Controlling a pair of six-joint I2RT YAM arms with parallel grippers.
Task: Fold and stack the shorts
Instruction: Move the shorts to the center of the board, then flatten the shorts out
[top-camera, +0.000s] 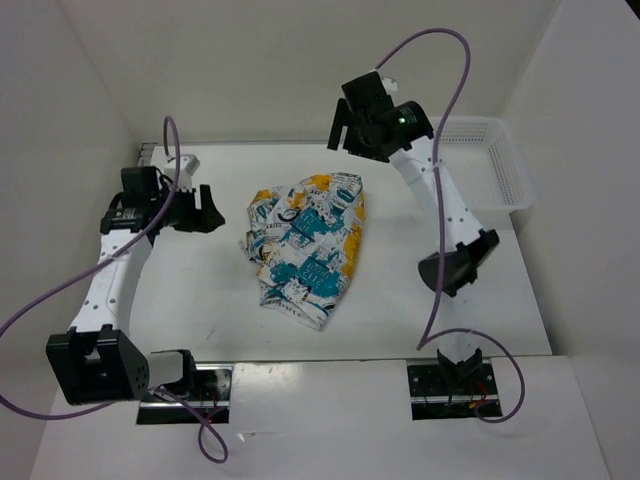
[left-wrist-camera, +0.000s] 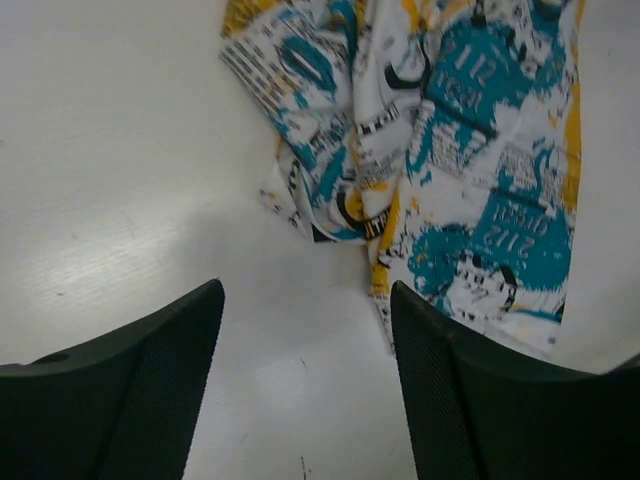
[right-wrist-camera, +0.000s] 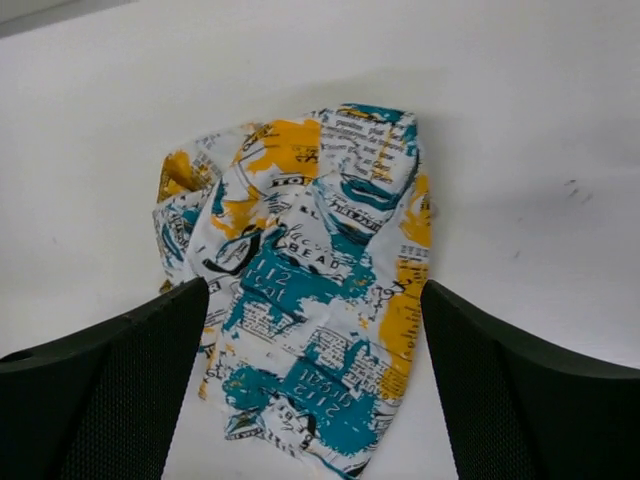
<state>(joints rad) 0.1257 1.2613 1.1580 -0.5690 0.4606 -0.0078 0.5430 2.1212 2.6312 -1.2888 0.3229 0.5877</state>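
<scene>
The shorts (top-camera: 306, 243) lie crumpled in a loose heap in the middle of the table, white with teal, yellow-orange and black print. My left gripper (top-camera: 200, 209) is open and empty, hovering just left of the shorts; in the left wrist view the shorts (left-wrist-camera: 440, 150) lie ahead and to the right of the left gripper (left-wrist-camera: 305, 330). My right gripper (top-camera: 345, 128) is open and empty, raised above the far edge of the shorts; in the right wrist view the shorts (right-wrist-camera: 310, 300) show between the fingers of the right gripper (right-wrist-camera: 315, 320), well below them.
A white mesh basket (top-camera: 487, 165) stands at the back right of the table. White walls enclose the table on the left, back and right.
</scene>
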